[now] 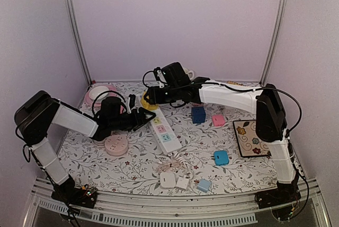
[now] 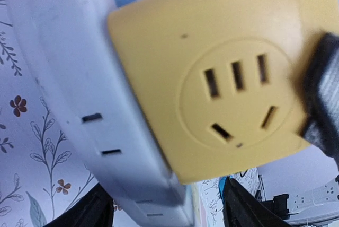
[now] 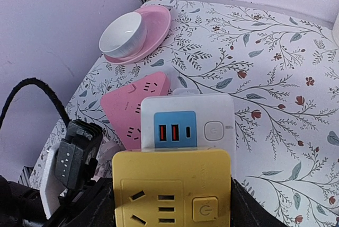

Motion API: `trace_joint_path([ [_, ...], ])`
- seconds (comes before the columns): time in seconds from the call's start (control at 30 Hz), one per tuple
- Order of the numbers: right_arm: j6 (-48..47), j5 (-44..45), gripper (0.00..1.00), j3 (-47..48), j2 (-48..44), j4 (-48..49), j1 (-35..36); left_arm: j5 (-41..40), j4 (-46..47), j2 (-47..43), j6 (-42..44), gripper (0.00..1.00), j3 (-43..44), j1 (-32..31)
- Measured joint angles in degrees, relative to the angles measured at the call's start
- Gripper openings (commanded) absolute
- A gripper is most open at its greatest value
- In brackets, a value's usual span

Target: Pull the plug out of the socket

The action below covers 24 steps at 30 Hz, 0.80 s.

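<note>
Surface: floral-print cloth [image 1: 206, 139] over the table, with lavender walls [image 1: 175, 20] behind and at both sides.

Far left: white bowl [image 3: 123, 33] on a pink plate [image 3: 159, 23].

Left gripper [image 1: 141, 115]: fingers apart, one on either side of the white power strip [image 1: 162, 130] near its far end. Cloth shows between one finger and the strip.

Strip long axis runs far-left to near-right, cord end toward the arms.

Yellow plug [image 1: 149, 101] is held above the strip's far end, outlet face up.

Right gripper [image 1: 152, 97] is clamped on the plug's two sides.
</note>
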Motion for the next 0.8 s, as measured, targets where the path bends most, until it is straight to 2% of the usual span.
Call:
trace_joint_path([
  [0.07, 0.13, -0.07, 0.22, -0.72, -0.72, 0.92, 0.15, -0.72, 0.24, 0.46, -0.09, 0.70, 0.00, -0.11],
  [0.2, 0.31, -0.04, 0.22, -2.29, -2.23, 2.12, 0.50, -1.62, 0.70, 1.62, -0.61, 0.63, 0.00, -0.26],
  [0.4, 0.68, 0.00, 0.21, -3.85, -2.86, 3.37, 0.63, -2.10, 2.67, 1.64, -1.64, 0.27, 0.00, -0.74],
  [0.53, 0.81, 0.50, 0.21, -6.16, -4.28, 5.14, 0.68, -2.38, 2.99, 1.51, -4.83, 0.00, -0.02, -0.33],
  [0.8, 0.87, 2.51, 0.20, -15.43, -9.27, 12.33, 0.90, -0.22, 3.56, 1.20, -4.33, 0.00, -0.02, -0.13],
])
